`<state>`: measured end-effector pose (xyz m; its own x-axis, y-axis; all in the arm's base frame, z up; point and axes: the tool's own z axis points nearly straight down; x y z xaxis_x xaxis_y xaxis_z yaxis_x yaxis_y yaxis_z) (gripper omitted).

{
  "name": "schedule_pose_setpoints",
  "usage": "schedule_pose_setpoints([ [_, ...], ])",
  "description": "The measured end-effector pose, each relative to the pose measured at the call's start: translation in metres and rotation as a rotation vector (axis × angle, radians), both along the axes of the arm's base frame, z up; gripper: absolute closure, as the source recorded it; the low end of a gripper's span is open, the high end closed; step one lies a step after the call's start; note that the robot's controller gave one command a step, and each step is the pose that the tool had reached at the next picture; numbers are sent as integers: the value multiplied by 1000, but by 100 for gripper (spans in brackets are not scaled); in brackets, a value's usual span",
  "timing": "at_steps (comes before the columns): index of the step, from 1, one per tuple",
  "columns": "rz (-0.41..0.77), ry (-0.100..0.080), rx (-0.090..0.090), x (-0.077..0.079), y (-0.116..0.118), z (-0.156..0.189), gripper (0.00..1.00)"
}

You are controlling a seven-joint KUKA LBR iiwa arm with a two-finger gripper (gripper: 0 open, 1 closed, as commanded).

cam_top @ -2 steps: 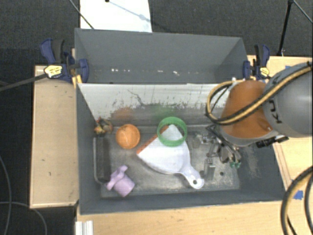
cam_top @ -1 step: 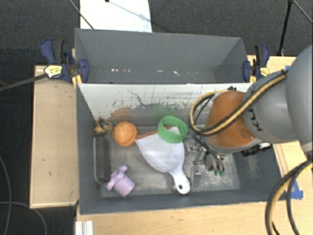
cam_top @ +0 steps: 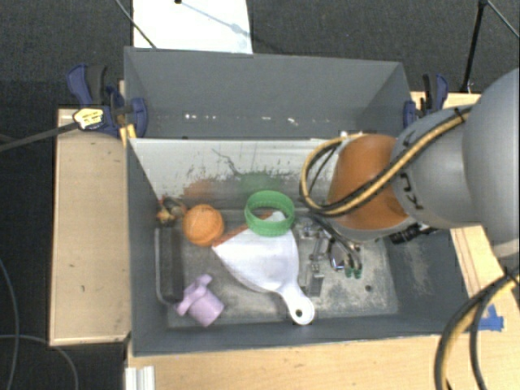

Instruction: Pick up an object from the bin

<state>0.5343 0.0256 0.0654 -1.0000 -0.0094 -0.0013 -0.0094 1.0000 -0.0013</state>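
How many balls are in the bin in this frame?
1. The orange ball lies at the floor's rear left, left of the green ring and above the white scoop. More could be hidden beneath the arm on the right.

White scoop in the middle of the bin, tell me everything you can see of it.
The white scoop looks like smooth plastic: a broad pan narrowing to a short handle with a holed round end. It lies flat on the bin floor, handle toward the near wall. A green ring sits against its far edge, an orange ball off its far left corner, and the gripper hangs beside its right side; contact is unclear.
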Motion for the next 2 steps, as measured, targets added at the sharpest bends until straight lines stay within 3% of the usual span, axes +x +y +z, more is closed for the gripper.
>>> schedule_pose_setpoints([
  [1, -29, 6, 1, -11, 17, 50, 0],
  [2, 32, -5, 2, 6, 41, 82, 0],
])
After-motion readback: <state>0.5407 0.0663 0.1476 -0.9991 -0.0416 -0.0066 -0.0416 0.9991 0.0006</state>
